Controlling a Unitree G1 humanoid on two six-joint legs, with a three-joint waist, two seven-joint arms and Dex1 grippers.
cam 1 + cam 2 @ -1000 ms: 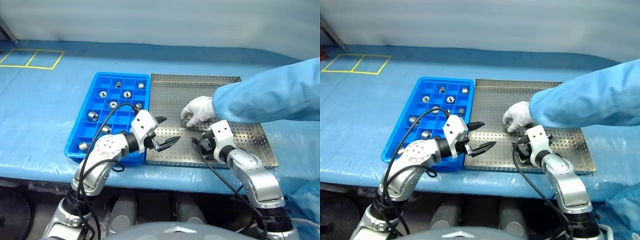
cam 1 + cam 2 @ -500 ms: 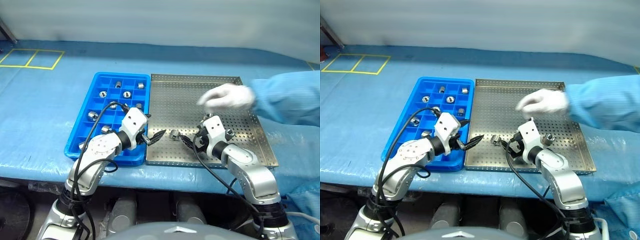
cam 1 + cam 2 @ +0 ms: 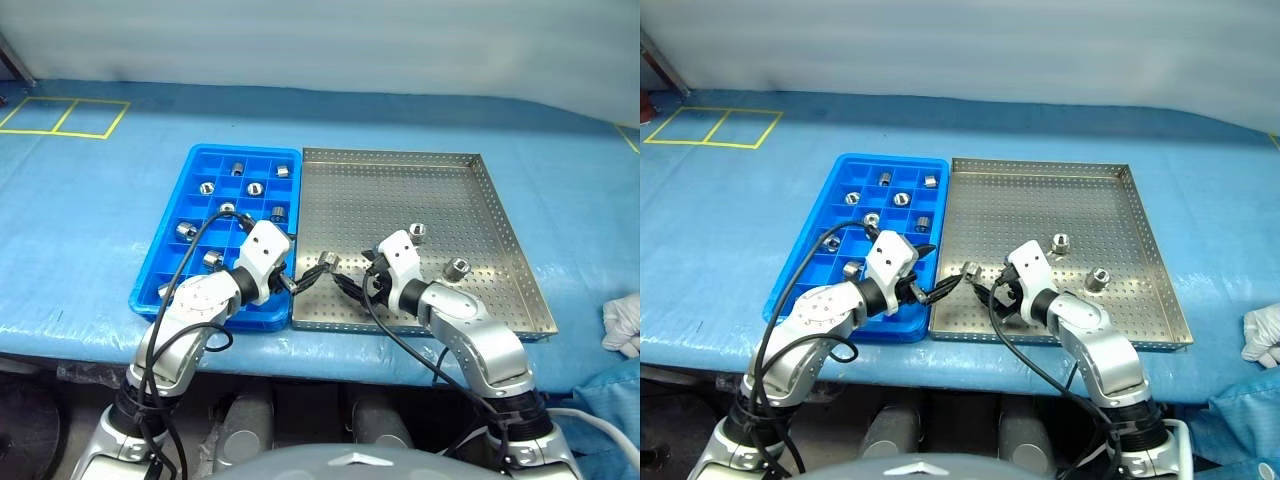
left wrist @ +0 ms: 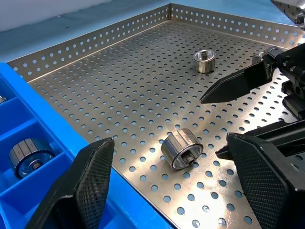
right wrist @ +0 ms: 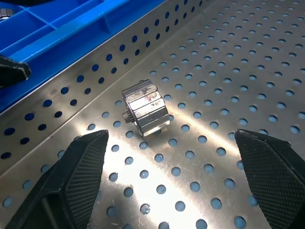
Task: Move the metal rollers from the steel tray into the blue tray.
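Steel tray (image 3: 470, 190): shallow, perforated, low rims. Blue tray (image 3: 195, 190): plastic grid, several cells hold rollers. Three rollers on steel: nearest roller (image 4: 181, 149), faceted, shiny, hollow, lying on its side near the blue tray's wall, between both grippers. Left gripper (image 3: 305, 282) and right gripper (image 3: 352, 287) spread wide, holding nothing; finger pads knurled black.

The steel tray (image 3: 480, 190) floor is left mostly bare, broken by three metal rollers (image 3: 327, 262). The nearest is flanked closely by both open grippers, left gripper (image 3: 310, 278) and right gripper (image 3: 352, 285), beside the blue tray (image 3: 195, 165) wall.
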